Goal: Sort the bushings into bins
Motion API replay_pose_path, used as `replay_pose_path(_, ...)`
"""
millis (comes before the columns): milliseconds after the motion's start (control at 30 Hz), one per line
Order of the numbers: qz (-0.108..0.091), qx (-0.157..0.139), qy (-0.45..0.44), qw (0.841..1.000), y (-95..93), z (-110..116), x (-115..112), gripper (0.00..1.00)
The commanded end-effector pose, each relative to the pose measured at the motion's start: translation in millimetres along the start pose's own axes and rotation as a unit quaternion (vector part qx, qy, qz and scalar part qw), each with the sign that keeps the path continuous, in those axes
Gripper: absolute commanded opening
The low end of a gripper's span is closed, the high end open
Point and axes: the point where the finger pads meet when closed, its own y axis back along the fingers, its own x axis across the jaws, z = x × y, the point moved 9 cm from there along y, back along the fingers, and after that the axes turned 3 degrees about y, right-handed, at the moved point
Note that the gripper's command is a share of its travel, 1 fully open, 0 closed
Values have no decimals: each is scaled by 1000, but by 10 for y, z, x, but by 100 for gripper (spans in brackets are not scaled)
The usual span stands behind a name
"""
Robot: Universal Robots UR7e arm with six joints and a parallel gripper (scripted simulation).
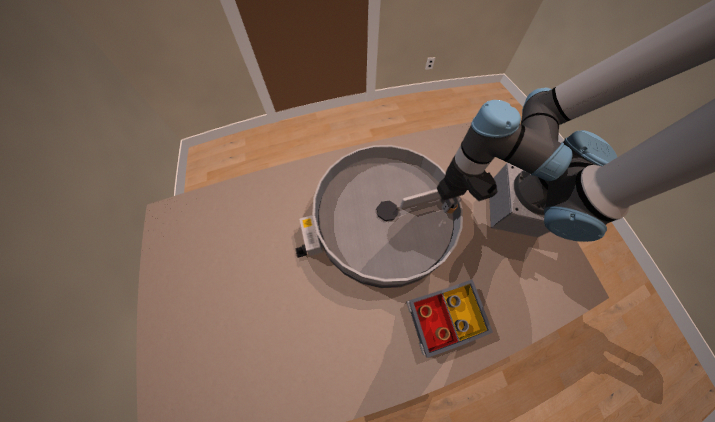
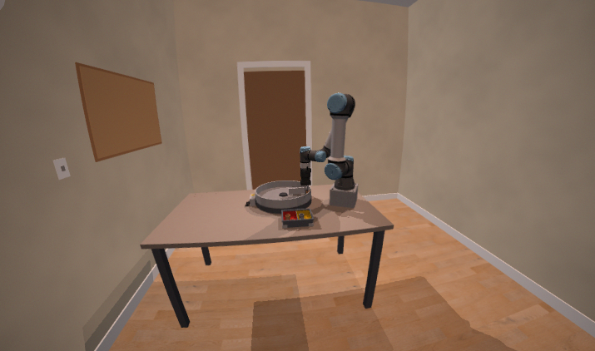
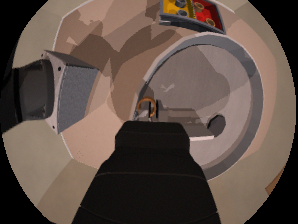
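My gripper [image 1: 446, 205] [image 2: 307, 189] [image 3: 153, 105] is low at the turntable's arm-side edge, shut on a bronze bushing [image 3: 145, 99]. In the wrist view one finger looks to be inside the ring and one outside; the grip is partly hidden. The grey turntable [image 1: 359, 246] [image 3: 257, 100] has a high rim. The red bin [image 1: 432, 321] [image 3: 212, 11] holds two bronze bushings, one at the back [image 1: 420, 313] and one nearer the front [image 1: 437, 334]. The yellow bin [image 1: 473, 315] [image 3: 170, 9] holds two steel bushings, one behind [image 1: 448, 302] and one in front [image 1: 456, 327].
A pale straight guide bar [image 1: 419, 199] [image 3: 202, 138] runs from near the dark hub [image 1: 387, 211] [image 3: 217, 123] toward my fingers. The turntable rim [image 2: 270, 200] stands close to the gripper. A white box [image 1: 309, 234] is at the turntable's left. My arm's grey base [image 2: 344, 196] stands to the right.
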Motion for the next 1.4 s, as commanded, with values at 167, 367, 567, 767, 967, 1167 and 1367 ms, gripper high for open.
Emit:
replay_pose_path(167, 0, 0, 0, 1000, 24, 2, 2, 0)
replay_pose_path(367, 0, 0, 0, 1000, 43, 2, 2, 0)
replay_pose_path(567, 0, 0, 0, 1000, 68, 2, 2, 0)
replay_pose_path(767, 0, 0, 0, 1000, 68, 2, 2, 0)
replay_pose_path(967, 0, 0, 0, 1000, 97, 2, 2, 0)
replay_pose_path(1167, 0, 0, 0, 1000, 109, 2, 2, 0)
replay_pose_path(1367, 0, 0, 0, 1000, 128, 2, 2, 0)
